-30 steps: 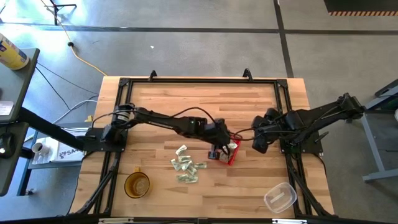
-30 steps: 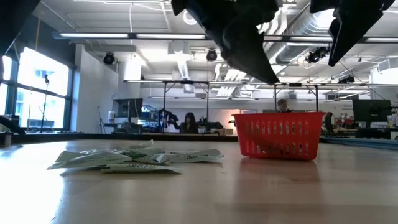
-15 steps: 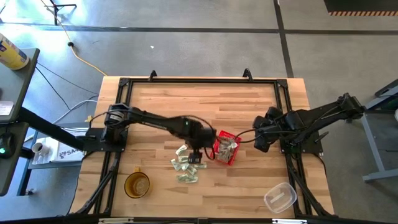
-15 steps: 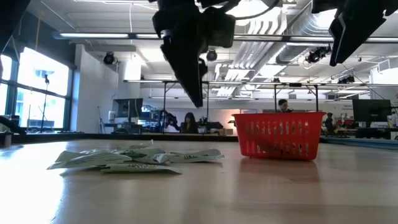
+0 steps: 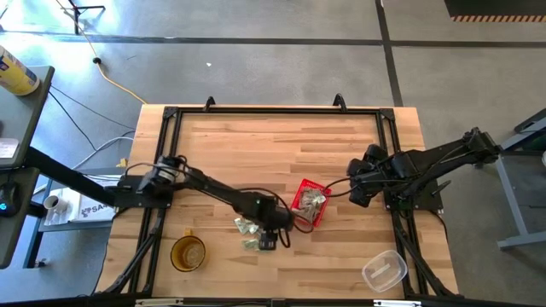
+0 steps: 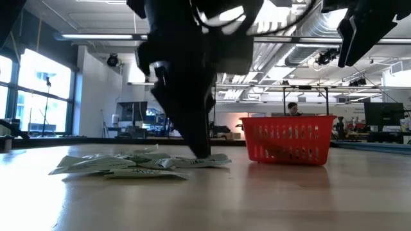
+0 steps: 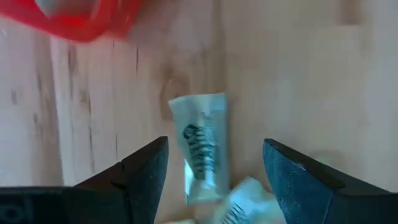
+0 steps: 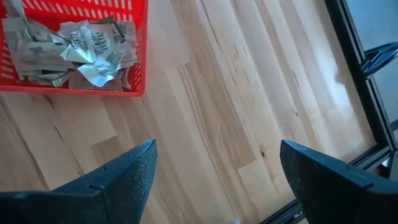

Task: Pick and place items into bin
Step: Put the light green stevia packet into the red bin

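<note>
Pale green-and-white packets lie in a loose pile (image 5: 249,228) (image 6: 141,163) flat on the wooden table. More of them fill the red basket (image 5: 298,205) (image 6: 289,138), which stands to the right of the pile. My left gripper (image 5: 267,239) (image 6: 200,151) (image 7: 215,142) is open and low over the pile's right end. Its fingers stand on either side of one packet (image 7: 202,149) without visibly touching it. My right gripper (image 5: 351,189) (image 8: 217,146) is open and waits raised, to the right of the basket (image 8: 81,90).
An amber round cup (image 5: 188,253) stands near the table's near-left corner and a clear plastic container (image 5: 384,271) sits at the near-right corner. Bare wood stretches across the far half of the table. People sit in the room beyond the table.
My left gripper has swung from above the red basket toward the table's left and near edge. It has come down onto the right end of the packet pile. The right arm has kept still.
</note>
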